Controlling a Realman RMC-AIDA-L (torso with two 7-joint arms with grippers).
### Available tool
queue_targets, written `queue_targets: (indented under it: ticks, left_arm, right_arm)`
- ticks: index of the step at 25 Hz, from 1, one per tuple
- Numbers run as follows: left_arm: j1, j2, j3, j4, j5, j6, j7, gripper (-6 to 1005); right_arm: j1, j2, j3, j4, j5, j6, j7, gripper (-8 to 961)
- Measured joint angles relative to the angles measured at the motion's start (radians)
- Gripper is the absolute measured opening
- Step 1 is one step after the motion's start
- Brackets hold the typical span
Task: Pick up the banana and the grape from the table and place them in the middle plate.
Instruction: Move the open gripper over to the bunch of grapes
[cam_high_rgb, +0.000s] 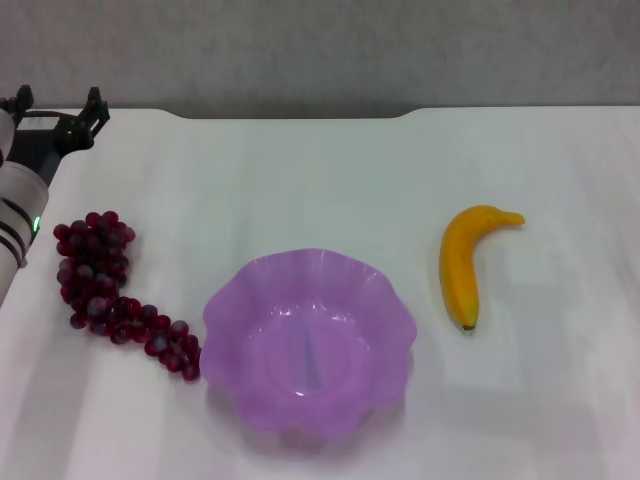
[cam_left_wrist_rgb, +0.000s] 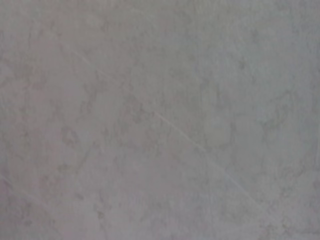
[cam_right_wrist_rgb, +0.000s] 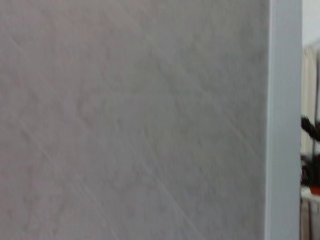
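left gripper (cam_high_rgb: 57, 112) raised at table's far-left edge

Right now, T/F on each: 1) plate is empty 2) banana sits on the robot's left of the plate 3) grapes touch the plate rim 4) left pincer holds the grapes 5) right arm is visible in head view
1) True: the middle plate holds nothing.
2) False: the banana lies on the table at the plate's right.
3) True, or nearly: the grape bunch's end reaches the rim.
4) False: the left pincer is at the far left table edge, away from the grapes.
5) False: only the left arm shows.
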Motion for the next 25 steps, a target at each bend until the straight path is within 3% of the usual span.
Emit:
queue_targets:
  ticks: [4, 19, 22, 25]
  left_arm:
    - [0.0, 0.002, -0.003, 0.005, 0.0, 0.0, -0.007, 887]
    - [-0.004, 0.005, 0.002, -0.001, 0.01, -0.019, 0.014, 891]
    - [-0.004, 0.005, -0.003, -0.033, 0.007, -0.061, 0.012, 891]
    - [0.009, 0.01, -0.026, -0.128, 0.006, -0.183, 0.028, 891]
  right_arm:
    - [-0.015, 0.002, -0.044, -0.001, 0.0, -0.063, -0.008, 894]
    - [-0.01, -0.001, -0.049, -0.01, 0.003, -0.067, -0.025, 897]
    - [-0.016, -0.001, -0.048, -0.005, 0.006, -0.061, -0.024, 897]
    - [-0.031, -0.002, -0.04, -0.003, 0.009, -0.059, -0.02, 896]
